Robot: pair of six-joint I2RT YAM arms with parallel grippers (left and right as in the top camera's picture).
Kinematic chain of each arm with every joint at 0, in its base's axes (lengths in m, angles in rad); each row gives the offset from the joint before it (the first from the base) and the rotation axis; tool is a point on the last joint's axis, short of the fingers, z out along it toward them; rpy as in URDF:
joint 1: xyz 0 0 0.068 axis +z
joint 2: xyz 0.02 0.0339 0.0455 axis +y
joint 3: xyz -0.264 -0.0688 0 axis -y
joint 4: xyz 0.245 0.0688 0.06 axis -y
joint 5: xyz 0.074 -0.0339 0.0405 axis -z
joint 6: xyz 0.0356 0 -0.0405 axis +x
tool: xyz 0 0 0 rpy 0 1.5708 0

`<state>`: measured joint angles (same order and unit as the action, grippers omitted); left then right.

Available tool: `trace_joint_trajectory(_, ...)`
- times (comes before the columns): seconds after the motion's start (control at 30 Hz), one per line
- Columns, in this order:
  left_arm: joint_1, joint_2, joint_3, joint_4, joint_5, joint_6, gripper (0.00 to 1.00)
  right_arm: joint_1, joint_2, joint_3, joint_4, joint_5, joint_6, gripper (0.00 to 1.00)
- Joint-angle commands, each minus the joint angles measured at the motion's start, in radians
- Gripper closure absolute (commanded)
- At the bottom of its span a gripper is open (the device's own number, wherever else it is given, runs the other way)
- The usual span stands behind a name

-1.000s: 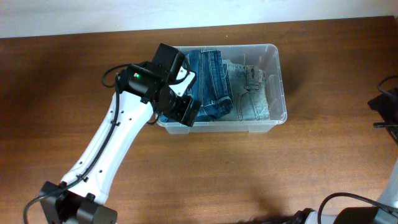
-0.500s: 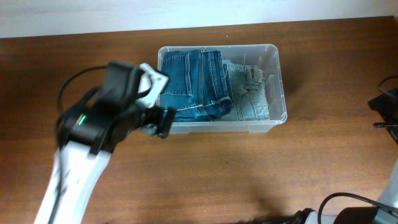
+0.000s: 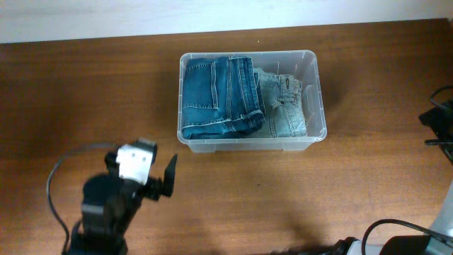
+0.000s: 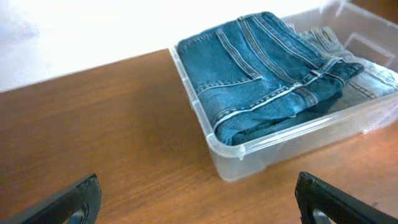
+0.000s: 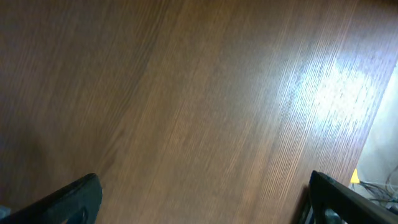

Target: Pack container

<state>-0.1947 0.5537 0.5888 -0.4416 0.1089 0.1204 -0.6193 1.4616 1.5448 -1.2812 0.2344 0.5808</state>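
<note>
Overhead first. Shows the clear, rectangular plastic storage bin with rounded corners (image 3: 318,85) standing on the brown wooden table (image 3: 368,177), toward the far side and slightly right of centre, close to the white wall strip (image 3: 106,18). Holds two garments side by side and touching: a folded pair of dark blue denim jeans (image 3: 216,99) filling the left part, and a folded pair of pale, washed-out blue jeans (image 3: 287,110) in the right part, partly under the darker pair's edge. Finds the left gripper (image 3: 141,170) over the near left of the table, well apart from the bin, blurred, with a white wrist block (image 3: 136,160) on top and one black finger (image 3: 168,177) jutting to the right. Cannot tell from up here how wide that claw stands.

Left wrist next. Looks across bare wood at the bin's near left corner, with its thick rim and clear wall, the dark jeans piled up to the rim and the pale jeans behind them. Catches the black fingertips (image 4: 81,196) in the two bottom corners of the view, spread wide, gripping nothing, only table between them.

Right wrist last. Looks down on bare brown wood with a bright glare patch (image 5: 339,84) toward the right and thin cables (image 5: 373,183) at the lower right edge. Puts the right gripper (image 5: 204,182) over that wood, black fingertips in both bottom corners, fully parted, with nothing in hold.
</note>
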Motion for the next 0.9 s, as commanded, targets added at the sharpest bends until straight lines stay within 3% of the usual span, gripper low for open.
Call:
trace_joint_trajectory(0.0, 0.034, -0.106, -0.11, 0.043, 0.016, 0.017, 0.01, -0.003, 0.0, -0.004, -0.001, 0.005, 0.011, 0.02)
trace_joint_trajectory(0.67, 0.083, -0.254, -0.214, 0.08, -0.124, 0.017, 0.01, -0.003, 0.0, -0.004, -0.001, 0.005, 0.012, 0.02)
trace_joint_trajectory(0.87, 0.112, -0.355, -0.336, 0.228, -0.124, 0.017, 0.01, -0.003, 0.0, -0.004, -0.001, 0.005, 0.012, 0.02)
